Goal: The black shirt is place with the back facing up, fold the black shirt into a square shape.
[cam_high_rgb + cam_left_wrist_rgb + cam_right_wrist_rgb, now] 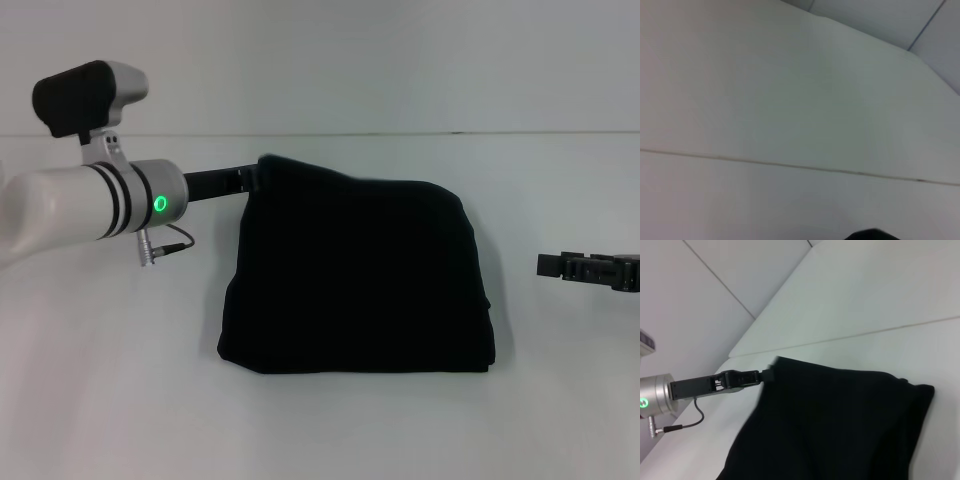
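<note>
The black shirt (pixel 360 280) lies on the white table (pixel 110 400) as a folded, roughly square bundle. Its far left corner is pulled up to a point. My left gripper (pixel 256 177) reaches in from the left and is shut on that corner. The right wrist view shows the same grip, with the left gripper (pixel 764 376) meeting the corner of the shirt (pixel 840 425). My right gripper (pixel 548 266) hangs at the right edge of the head view, well apart from the shirt's right side. The left wrist view shows mostly bare table, with grey panels beyond its edge at the top and a dark sliver at the view's lower border.
The white table continues past a thin seam behind the shirt. Bare tabletop lies in front of the shirt and on both sides. A thin cable (pixel 170 243) hangs under the left wrist.
</note>
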Available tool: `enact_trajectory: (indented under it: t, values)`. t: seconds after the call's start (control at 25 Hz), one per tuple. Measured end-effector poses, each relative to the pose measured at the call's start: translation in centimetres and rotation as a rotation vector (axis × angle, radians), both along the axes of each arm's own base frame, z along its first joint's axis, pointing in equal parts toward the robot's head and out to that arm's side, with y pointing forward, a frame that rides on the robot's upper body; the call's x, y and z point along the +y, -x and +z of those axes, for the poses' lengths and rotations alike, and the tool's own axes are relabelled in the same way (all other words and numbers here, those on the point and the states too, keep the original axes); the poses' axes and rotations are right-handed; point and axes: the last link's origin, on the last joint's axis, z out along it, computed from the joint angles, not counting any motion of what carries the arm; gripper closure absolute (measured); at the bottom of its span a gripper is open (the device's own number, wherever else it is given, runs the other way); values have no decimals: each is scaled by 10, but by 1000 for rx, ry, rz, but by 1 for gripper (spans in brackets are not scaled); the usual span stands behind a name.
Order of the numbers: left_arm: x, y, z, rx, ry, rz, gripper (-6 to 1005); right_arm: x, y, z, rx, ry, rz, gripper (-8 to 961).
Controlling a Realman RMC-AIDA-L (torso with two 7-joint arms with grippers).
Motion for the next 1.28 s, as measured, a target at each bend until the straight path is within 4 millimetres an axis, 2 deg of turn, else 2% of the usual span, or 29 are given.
enact_trajectory:
  t: [0.16, 0.24, 0.28, 0.32, 0.36, 0.4, 0.44, 0.52, 0.56, 0.64, 0.76, 1.0, 1.28]
  values:
    - [-3, 18, 16, -13, -47, 38, 871, 2, 2, 1, -2, -17, 21, 214]
    - [-4, 21, 21, -16, -55, 35, 832, 3, 4, 4, 7, -37, 40, 215]
    - [-11, 24, 37, -30, -65, -1, 794, 4, 6, 5, 17, -48, 53, 215]
    - [-14, 23, 40, -38, -56, -25, 756, 4, 8, 8, 27, -61, 72, 215]
    - [-18, 20, 46, -43, -51, -59, 719, 5, 11, 10, 35, -76, 101, 216]
    - [-25, 10, 54, -46, -28, -155, 681, 5, 14, 12, 42, -86, 125, 216]
    - [-27, 8, 54, -47, -22, -172, 643, 5, 17, 13, 45, -100, 159, 216]
    - [-40, -12, 59, -39, 32, -361, 480, 6, 25, 15, 37, -124, 225, 217]
    - [-47, -20, 58, -32, 62, -448, 399, 8, 28, 16, 27, -131, 249, 217]
    - [-54, -31, 56, 3, 106, -581, 317, 14, 37, 16, -21, -130, 289, 218]
    - [-52, -38, 49, 118, 177, -671, 195, 26, 55, 12, -83, -95, 352, 219]
    - [-44, -40, 45, 238, 238, -690, 137, 53, 92, -1, -225, 26, 403, 220]
    - [-54, -34, 48, 277, 307, -705, 88, 64, 107, -5, -307, 57, 425, 220]
